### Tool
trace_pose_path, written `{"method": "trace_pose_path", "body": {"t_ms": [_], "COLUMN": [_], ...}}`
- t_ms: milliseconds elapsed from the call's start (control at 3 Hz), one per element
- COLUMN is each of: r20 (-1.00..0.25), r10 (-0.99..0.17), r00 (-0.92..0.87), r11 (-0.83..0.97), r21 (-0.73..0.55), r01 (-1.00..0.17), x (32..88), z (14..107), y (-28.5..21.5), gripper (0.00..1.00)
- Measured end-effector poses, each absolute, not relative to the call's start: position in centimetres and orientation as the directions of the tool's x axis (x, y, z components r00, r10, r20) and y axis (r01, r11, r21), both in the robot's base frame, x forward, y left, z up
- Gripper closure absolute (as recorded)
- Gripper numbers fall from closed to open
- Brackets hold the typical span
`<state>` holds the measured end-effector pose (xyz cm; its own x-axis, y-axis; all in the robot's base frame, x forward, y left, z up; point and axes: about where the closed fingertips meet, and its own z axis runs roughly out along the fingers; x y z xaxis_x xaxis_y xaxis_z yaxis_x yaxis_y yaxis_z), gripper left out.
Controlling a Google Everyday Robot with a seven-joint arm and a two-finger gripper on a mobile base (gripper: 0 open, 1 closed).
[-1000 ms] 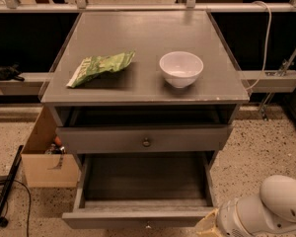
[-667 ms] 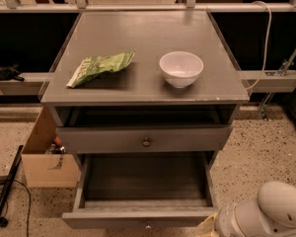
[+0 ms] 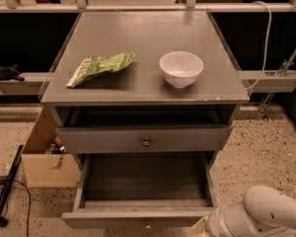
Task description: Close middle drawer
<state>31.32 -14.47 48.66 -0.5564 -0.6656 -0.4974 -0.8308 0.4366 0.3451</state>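
The middle drawer (image 3: 143,220) is pulled far out at the bottom of the camera view. Its grey front lies near the lower edge, its small knob (image 3: 147,226) is just visible, and its inside is empty. The top drawer (image 3: 144,139), with its round knob (image 3: 146,142), stands slightly out above it. My white arm (image 3: 259,214) comes in from the lower right. My gripper (image 3: 204,227) is at the arm's end, beside the right front corner of the middle drawer, mostly cut off by the lower edge.
A green bag (image 3: 99,67) and a white bowl (image 3: 181,68) sit on the cabinet top (image 3: 148,31). An open cardboard box (image 3: 44,157) stands on the floor at the left, with a black pole (image 3: 7,186) beside it. A rail and cable (image 3: 266,43) are at the right.
My arm has sunk slightly lower at the right bottom corner. The middle drawer has not visibly moved.
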Motion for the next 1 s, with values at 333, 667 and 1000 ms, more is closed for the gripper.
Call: {"method": "trace_pose_path", "body": {"t_ms": [333,667,1000], "r20": [-0.487,-0.469,-0.481], "r10": [-0.669,-0.661,-0.665], "r00": [-0.562,-0.585,-0.571], "r11": [0.433,0.438,0.43], "r21": [0.36,0.392,0.379], "r01": [-0.826,-0.809,-0.82], "x": [32.0,32.6,34.2], "z": [46.8,43.7,43.2], "y": [-13.5,-12.4,-11.6], "gripper": [1.0,1.0,1.0]}}
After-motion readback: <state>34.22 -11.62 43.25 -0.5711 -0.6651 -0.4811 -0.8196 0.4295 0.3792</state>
